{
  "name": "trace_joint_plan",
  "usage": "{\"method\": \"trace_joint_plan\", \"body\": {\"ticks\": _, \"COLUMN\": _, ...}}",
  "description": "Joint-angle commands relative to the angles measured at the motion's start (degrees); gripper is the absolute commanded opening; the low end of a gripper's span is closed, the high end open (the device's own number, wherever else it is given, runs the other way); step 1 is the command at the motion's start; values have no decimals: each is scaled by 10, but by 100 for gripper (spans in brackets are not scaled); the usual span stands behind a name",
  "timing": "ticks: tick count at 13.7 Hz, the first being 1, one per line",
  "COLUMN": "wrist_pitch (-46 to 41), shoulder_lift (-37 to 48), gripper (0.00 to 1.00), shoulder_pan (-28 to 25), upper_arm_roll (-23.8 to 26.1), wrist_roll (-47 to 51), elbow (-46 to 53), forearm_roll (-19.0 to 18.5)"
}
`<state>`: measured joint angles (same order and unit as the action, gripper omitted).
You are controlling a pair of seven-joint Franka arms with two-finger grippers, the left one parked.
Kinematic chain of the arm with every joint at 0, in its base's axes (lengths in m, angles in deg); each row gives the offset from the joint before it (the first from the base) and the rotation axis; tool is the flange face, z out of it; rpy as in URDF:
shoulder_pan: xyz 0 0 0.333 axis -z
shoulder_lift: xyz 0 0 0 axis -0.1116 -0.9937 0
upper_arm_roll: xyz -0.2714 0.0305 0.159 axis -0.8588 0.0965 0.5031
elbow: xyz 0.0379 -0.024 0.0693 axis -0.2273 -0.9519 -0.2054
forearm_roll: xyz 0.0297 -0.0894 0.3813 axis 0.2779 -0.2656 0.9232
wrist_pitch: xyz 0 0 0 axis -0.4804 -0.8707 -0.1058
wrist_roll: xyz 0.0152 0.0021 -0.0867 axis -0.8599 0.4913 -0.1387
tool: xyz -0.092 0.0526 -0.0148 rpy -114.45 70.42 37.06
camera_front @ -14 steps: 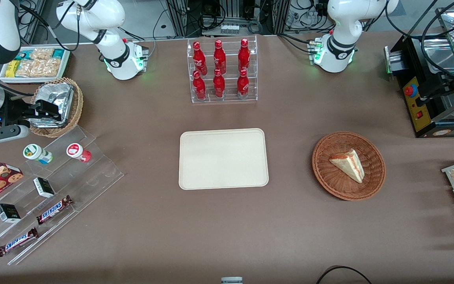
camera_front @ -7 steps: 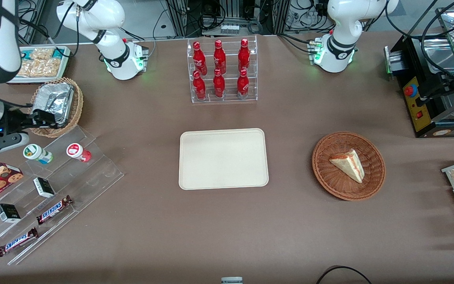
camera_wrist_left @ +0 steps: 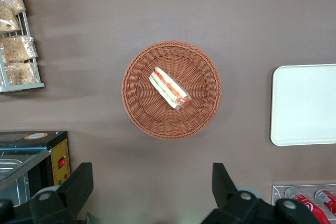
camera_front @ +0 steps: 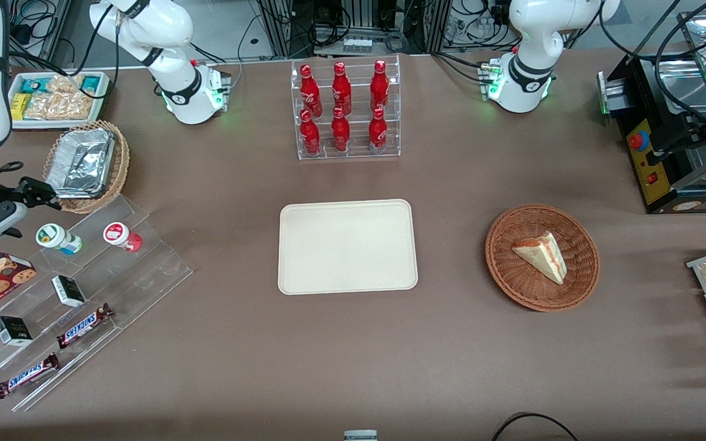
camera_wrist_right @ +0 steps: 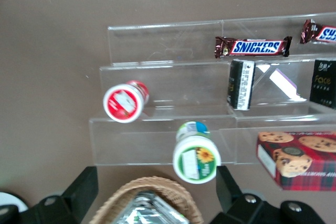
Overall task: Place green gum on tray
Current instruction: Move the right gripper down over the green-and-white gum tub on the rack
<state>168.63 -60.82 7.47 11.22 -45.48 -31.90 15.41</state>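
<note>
Two gum bottles are lying on the clear stepped rack: green gum beside the red-lidded one. Gripper is hovering above the green gum, fingers spread wide, empty, apparently lining up a grasp. Tray is waiting well apart, mid-table.

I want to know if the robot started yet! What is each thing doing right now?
gripper: open, holding nothing, between the foil basket and the green gum.
green gum: lid on, on the clear rack, not gripped.
red-lidded bottle: lid on, beside the green gum.
tray: nothing on it.
sandwich: lying in the wicker basket.
cola bottles: capped, lying down.
</note>
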Motion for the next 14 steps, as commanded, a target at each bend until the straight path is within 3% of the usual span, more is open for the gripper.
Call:
{"method": "trace_joint_plan", "body": {"ticks": 1, "wrist_pitch": 55, "shoulder_lift": 8, "gripper": 100, "shoulder_pan": 25, "upper_arm_roll": 4, "wrist_roll": -84, "elbow": -40, "forearm_roll": -2}}
{"method": "trace_joint_plan", "body": {"ticks": 14, "wrist_pitch": 188, "shoulder_lift": -6, "gripper": 100, "shoulder_pan": 48, "upper_arm_roll": 4, "wrist_roll": -107, "elbow": -127, "forearm_roll": 9}}
